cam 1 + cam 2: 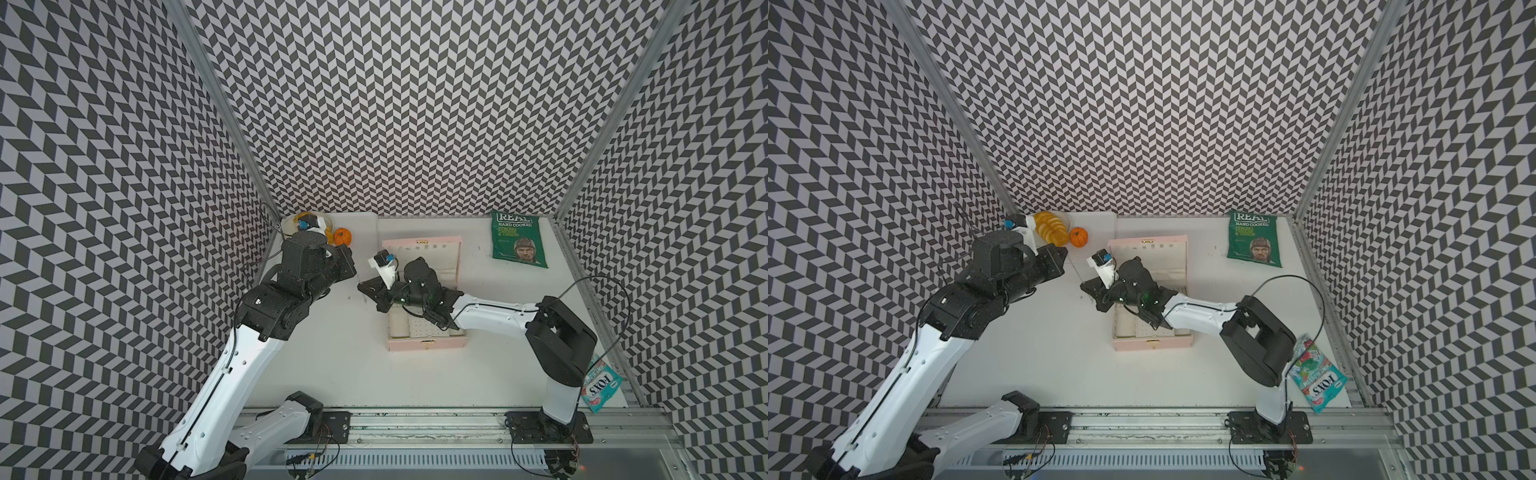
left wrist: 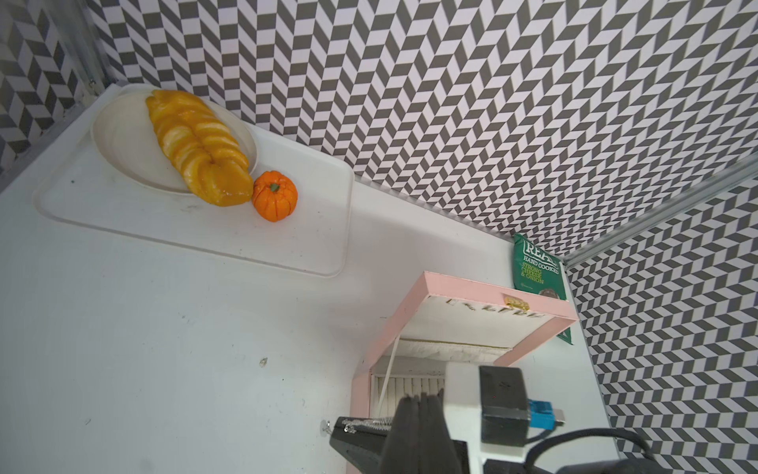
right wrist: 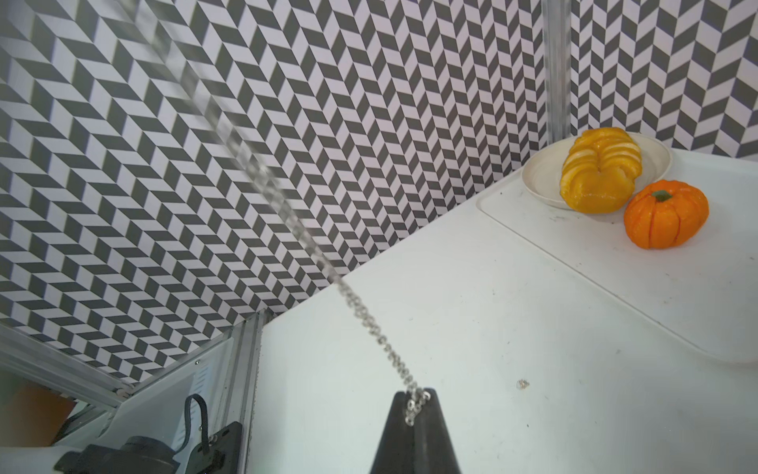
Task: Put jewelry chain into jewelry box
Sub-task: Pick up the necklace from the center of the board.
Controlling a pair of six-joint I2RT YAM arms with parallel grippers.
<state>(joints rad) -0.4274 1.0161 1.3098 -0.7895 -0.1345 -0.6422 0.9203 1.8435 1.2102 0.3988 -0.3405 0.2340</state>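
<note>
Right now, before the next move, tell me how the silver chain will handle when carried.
The jewelry chain is probably floppy: fine loose links, straight only where stretched from the right gripper. Likely very light and apt to slip, since only a few links sit in the shut tips.

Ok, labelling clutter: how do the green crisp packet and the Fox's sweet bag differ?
The crisp packet is green, at the back, fully visible; the sweet bag is teal and red, near the front, partly behind the right arm. Both lie on the robot's right.

Jewelry box (image 1: 428, 343) open; right arm (image 1: 490, 311) stretched across it; crisp bag (image 1: 517, 241) beyond.
</note>
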